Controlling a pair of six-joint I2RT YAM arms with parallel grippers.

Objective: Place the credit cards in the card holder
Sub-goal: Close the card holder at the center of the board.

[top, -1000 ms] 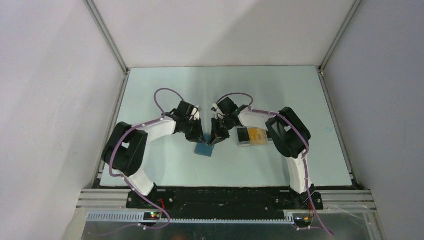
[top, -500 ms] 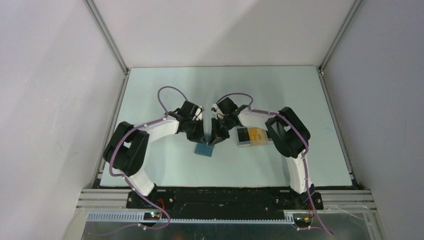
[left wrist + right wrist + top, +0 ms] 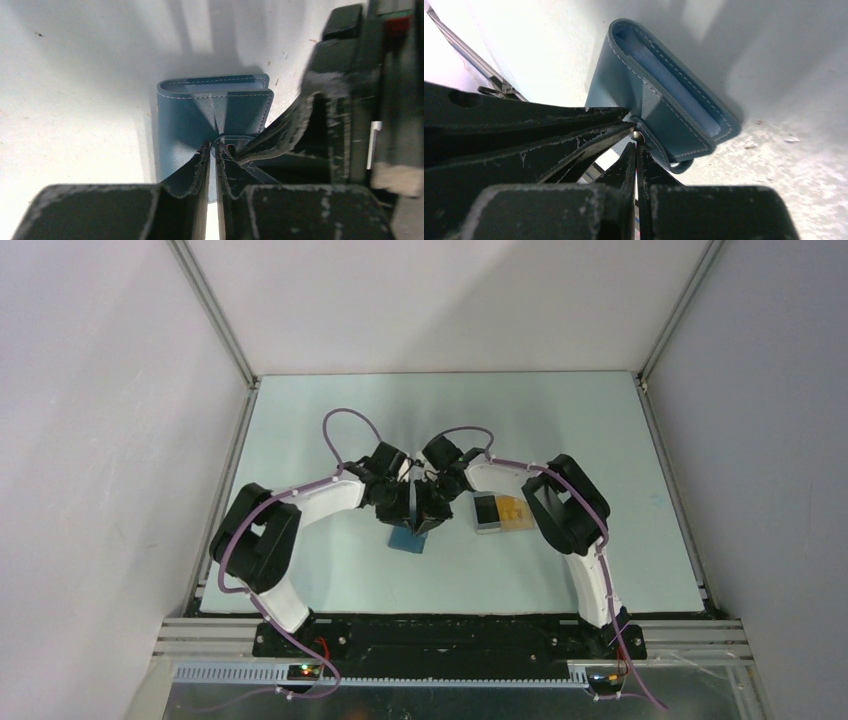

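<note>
the blue card holder [image 3: 406, 538] lies folded on the pale tabletop [image 3: 330, 420] near its middle, and its open end shows pale inner pockets. both tools meet right over it. the left tool [image 3: 212, 150] is drawn narrow, its tips at the end of the small strap, the holder's top cover lying flat under them. the right tool [image 3: 636, 144] has its tips pressed together against the same strap; whether it grips any of it cannot be told. the two tools crowd each other, tip almost against tip, and hide that edge of the holder. to the right, close by the right arm, a clear tray [image 3: 500, 530] holds the credit cards [image 3: 512, 510], one yellow-orange beside a dark one.
</note>
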